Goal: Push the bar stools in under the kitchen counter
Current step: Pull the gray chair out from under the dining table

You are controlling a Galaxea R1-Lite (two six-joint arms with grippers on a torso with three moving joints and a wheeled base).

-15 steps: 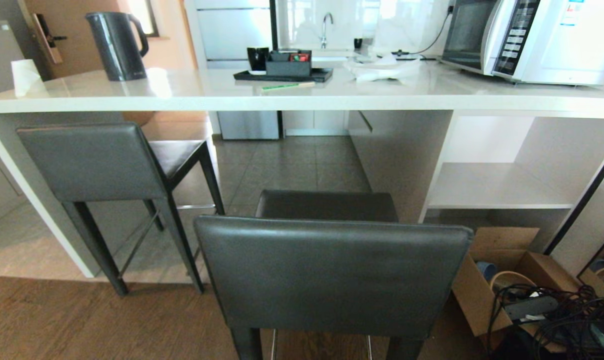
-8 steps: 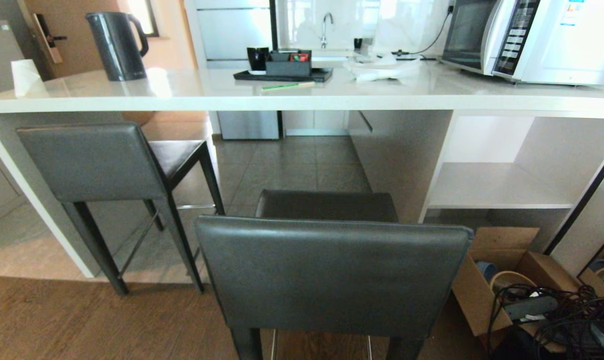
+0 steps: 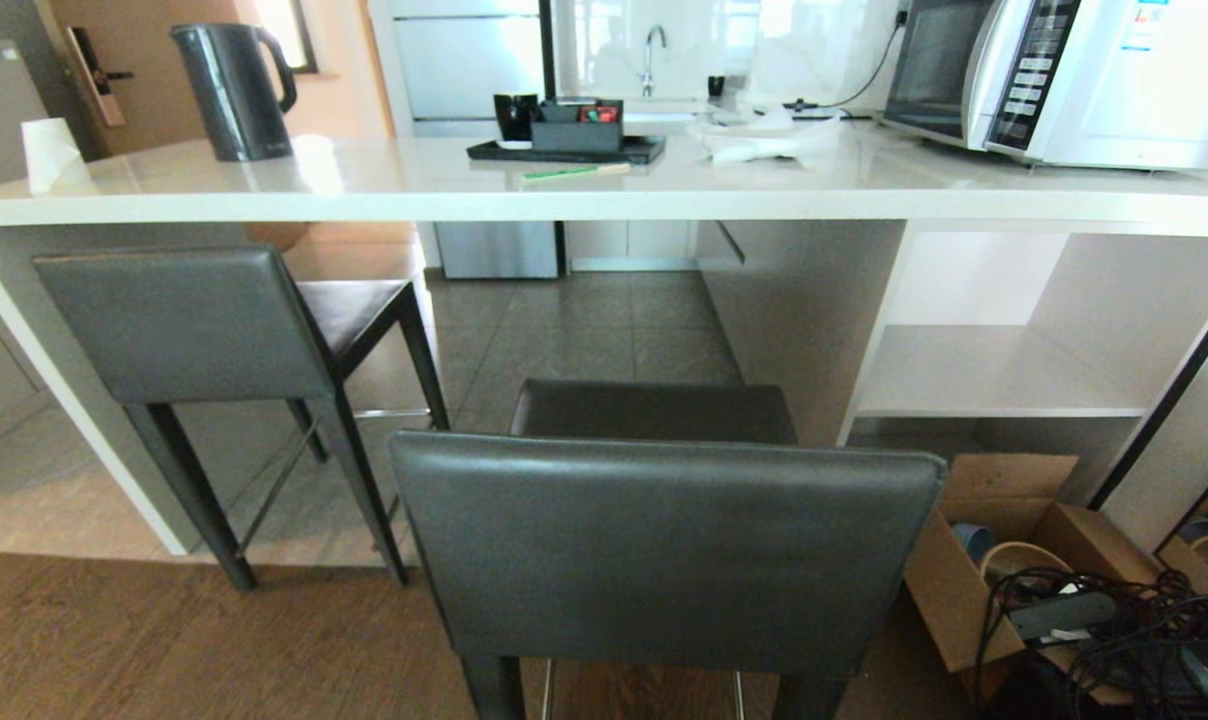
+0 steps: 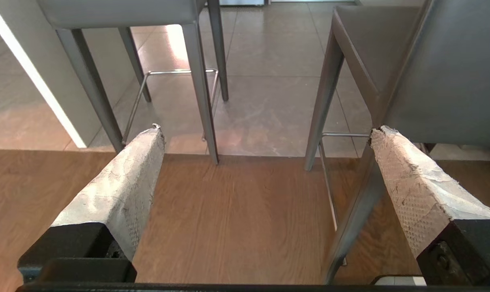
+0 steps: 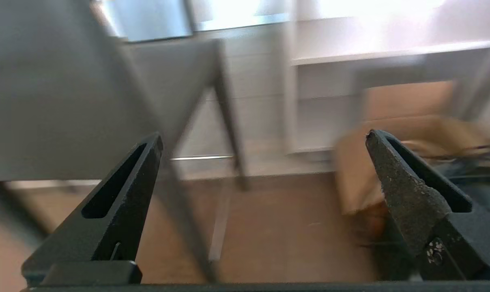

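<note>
Head view: near stool (image 3: 664, 550) dead ahead, backrest broadside to the robot, seat short of the counter (image 3: 604, 185) edge; far stool (image 3: 189, 325) off to the left, seat partly under the slab. No arms in frame. Left wrist view: left gripper (image 4: 265, 134) low over wood floor, jaws spread wide, empty, near stool's backrest edge just beside one finger. Right wrist view: right gripper (image 5: 263, 140) likewise spread, empty, flanking the stool's other side. Probably a two-arm shove forward against the backrest.

Matt grey leather bar stools (image 3: 664, 550), glossy white stone kitchen counter (image 3: 604, 190).
</note>
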